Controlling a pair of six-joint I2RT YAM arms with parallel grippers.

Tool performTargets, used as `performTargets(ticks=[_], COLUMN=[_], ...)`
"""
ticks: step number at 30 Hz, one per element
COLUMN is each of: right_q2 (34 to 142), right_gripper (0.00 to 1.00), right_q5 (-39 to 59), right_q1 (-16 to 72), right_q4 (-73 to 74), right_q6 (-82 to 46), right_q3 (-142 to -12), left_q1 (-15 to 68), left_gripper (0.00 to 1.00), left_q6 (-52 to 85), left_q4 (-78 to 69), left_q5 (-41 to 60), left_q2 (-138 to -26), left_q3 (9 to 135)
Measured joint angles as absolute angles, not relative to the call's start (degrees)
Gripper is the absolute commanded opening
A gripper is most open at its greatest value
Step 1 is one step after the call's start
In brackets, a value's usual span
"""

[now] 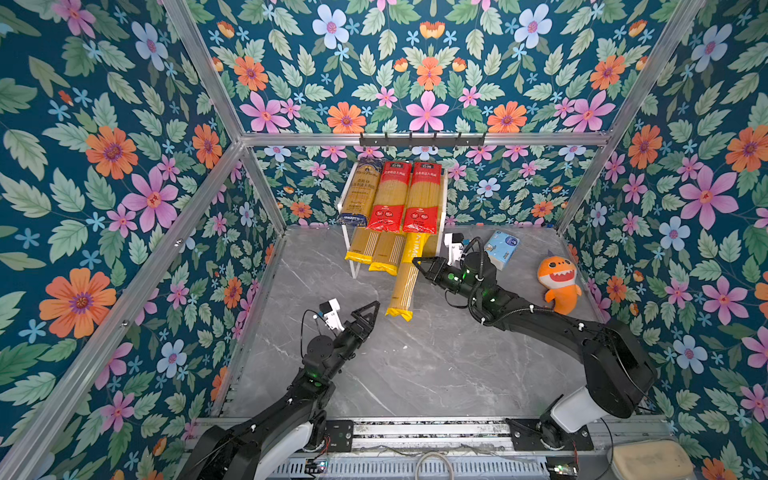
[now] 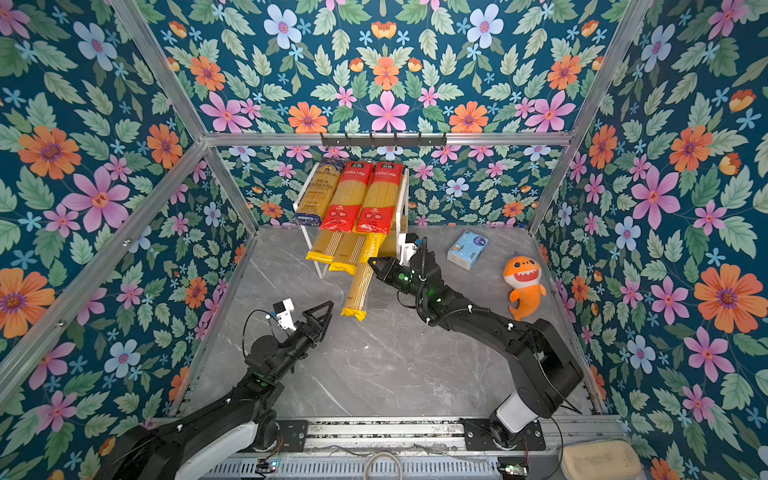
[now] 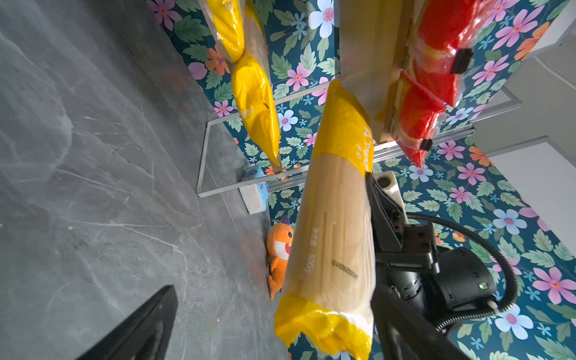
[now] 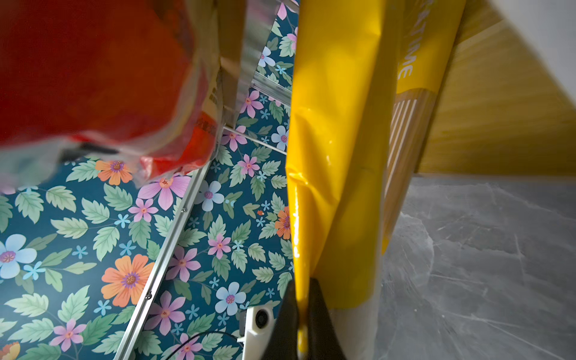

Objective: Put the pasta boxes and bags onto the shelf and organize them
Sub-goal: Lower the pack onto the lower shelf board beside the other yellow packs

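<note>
A: How full does the shelf (image 1: 352, 262) look?

B: Nearly full. Its upper board carries the navy pack (image 1: 362, 192) and the two red packs (image 1: 388, 195), side by side. On the lower board two yellow packs (image 1: 361, 247) lie in place, their ends poking out past the front edge.

A: And the sixth?

B: The third yellow pack (image 1: 405, 286) is only partly in. Its top end sits under the upper board at the right of the lower tier, and most of its length slants out over the marble tabletop (image 1: 415, 365). Sliding it home looks like the one step left, perhaps with some squaring of the row.

A: And the arms?

B: The right arm reaches in from the right, wrist high beside the shelf. The right gripper (image 1: 417, 262) pinches the yellow film at the pack's side, not far below the shelf front. The left arm stretches toward the pack's free end. The left gripper (image 1: 372, 311) is spread wide with that end just outside its fingers, gripping nothing.
</note>
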State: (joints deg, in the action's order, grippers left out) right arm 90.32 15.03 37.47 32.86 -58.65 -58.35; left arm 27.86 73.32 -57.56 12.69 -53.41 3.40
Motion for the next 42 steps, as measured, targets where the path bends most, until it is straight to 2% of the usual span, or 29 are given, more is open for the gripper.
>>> performTargets(ticks=[6,10,13,16,20,25,31,42], right_q2=[92.0,92.2,92.8,92.8,92.7,92.4,92.3,89.7], right_gripper=[0.00,0.00,0.00,0.00,0.00,0.00,0.10,0.29], right_q5=[16.6,17.5,17.8,18.0,19.5,20.1,20.0,18.1], right_q1=[37.5,37.0,36.5,36.4,35.6,34.3,33.8,32.9], right_q4=[34.3,36.5,38.0,39.0,40.5,41.7,42.2,45.4], right_q6=[-60.3,-61.7,-63.3,-64.2,-65.5,-67.1,-67.2,-67.0], right_q3=[-59.2,-59.2,-59.2,-58.5,-56.7,-55.1,-54.7,-50.8], left_q1=[33.5,34.3,34.5,34.6,34.6,34.7,34.7,34.7], left_gripper=[0.92,0.87,0.80,0.68,0.45,0.29,0.09,0.01], left_q6=[73.7,75.2,76.5,78.0,78.8,79.0,77.5,73.2], left_q4=[-67.9,-74.8,-79.6,-83.1,-85.2,-84.4,-80.9,-66.1], left_q5=[11.3,10.8,10.6,10.4,10.3,10.0,9.5,5.4], left_q2=[-64.3,-72.3,-76.5,-78.9,-80.1,-79.7,-78.0,-76.6], left_q3=[7.5,8.4,9.5,10.4,11.9,12.6,14.3,17.7])
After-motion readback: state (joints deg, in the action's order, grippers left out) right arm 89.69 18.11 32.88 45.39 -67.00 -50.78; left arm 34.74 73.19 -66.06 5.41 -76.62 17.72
